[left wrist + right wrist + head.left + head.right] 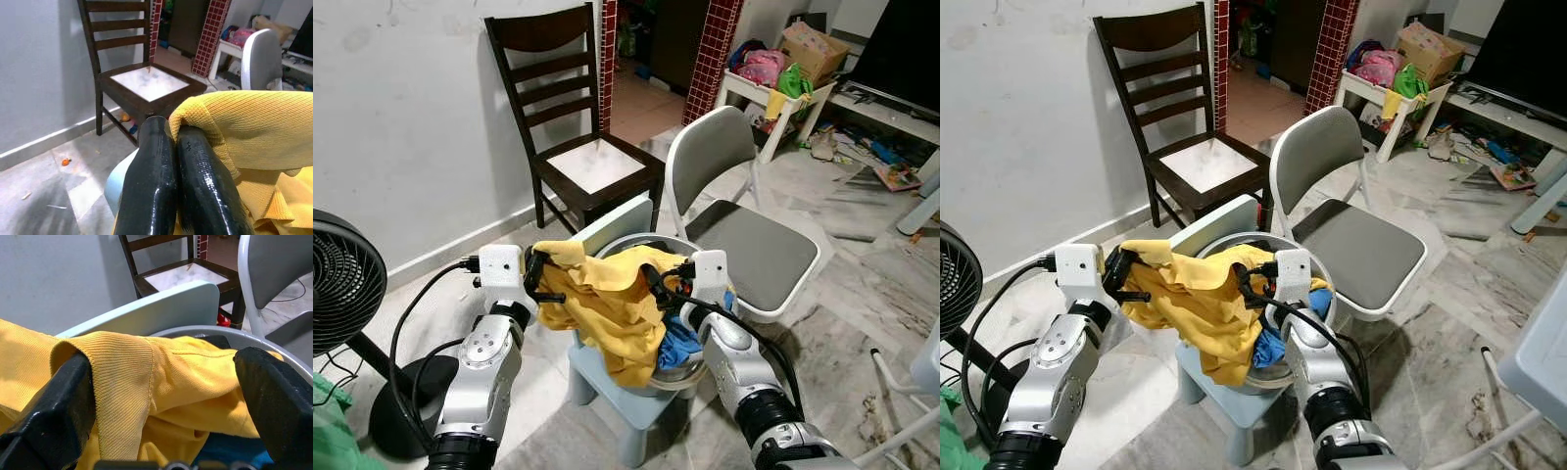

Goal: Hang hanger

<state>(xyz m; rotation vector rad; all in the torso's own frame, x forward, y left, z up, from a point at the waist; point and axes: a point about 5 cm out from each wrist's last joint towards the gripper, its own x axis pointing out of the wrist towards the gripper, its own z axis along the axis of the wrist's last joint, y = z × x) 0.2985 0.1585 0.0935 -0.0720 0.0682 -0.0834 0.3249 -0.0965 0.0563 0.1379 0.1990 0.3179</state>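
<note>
Cluttered tiled living room, with a yellow garment (607,299) lifted over a basin (1278,370) on a small pale-blue stool (631,406).

Left gripper (540,279) has its two black fingers (195,186) pressed together, pinching a ribbed edge of the yellow garment, which drapes away from the jaws toward the basin. Right gripper (658,284) has its fingers (274,401) spread wide, with a fold of the same yellow cloth lying between them; whether they touch it cannot be told. Blue cloth (680,343) sits in the basin beneath the right jaws. Beyond both grippers stand a dark wooden chair (573,108) against the white wall (401,117) and a grey folding chair (739,225). A black fan (342,284) is outside the left arm.
</note>
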